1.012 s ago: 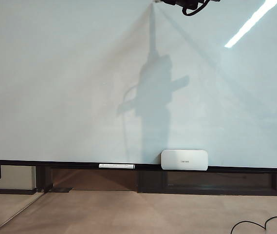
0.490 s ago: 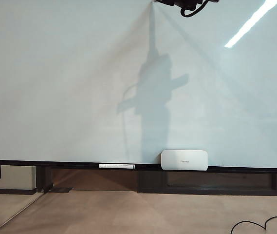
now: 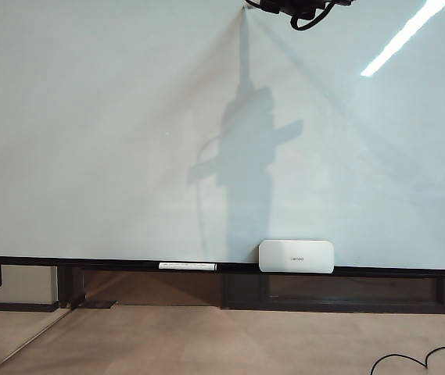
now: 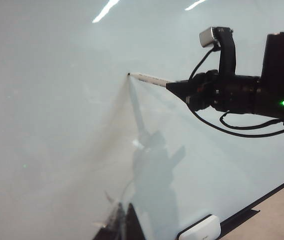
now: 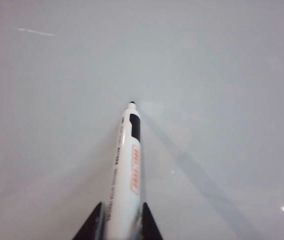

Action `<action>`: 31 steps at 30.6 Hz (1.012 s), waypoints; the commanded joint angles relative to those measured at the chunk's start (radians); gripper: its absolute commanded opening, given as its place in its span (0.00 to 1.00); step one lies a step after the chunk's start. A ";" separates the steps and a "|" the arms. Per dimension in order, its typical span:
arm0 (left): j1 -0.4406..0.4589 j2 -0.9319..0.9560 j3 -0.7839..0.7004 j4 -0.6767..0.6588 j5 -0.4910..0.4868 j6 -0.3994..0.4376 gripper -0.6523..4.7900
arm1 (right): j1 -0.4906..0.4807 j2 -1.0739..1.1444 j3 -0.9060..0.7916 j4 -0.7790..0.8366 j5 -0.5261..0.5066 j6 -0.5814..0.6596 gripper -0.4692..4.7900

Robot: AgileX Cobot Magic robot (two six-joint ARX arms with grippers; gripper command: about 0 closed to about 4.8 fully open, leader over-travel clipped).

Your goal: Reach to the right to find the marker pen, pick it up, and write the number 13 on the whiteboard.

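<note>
the right tool (image 5: 122,220) is clamped on the marker pen (image 5: 127,175), whose dark tip meets the whiteboard (image 3: 89,117) high up, near its top edge in the exterior view. no stroke of the number 13 shows yet, so writing looks about to begin: next, a straight downward drag for the "1". bare board lies below and to both sides. the left tool is out of sight.

Pale white-grey whiteboard (image 3: 97,133) with black bottom edge; white marker pen (image 5: 127,170) with black tip, dark and orange print; black right claw (image 5: 118,222); white box (image 3: 296,256).
</note>
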 commanded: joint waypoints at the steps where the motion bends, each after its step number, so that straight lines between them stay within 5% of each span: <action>1: 0.000 -0.001 0.005 0.012 0.002 -0.003 0.11 | 0.002 -0.005 0.006 0.001 0.005 -0.004 0.08; 31: 0.000 -0.014 0.010 0.024 0.002 0.004 0.11 | 0.000 0.000 0.004 -0.317 0.057 -0.003 0.08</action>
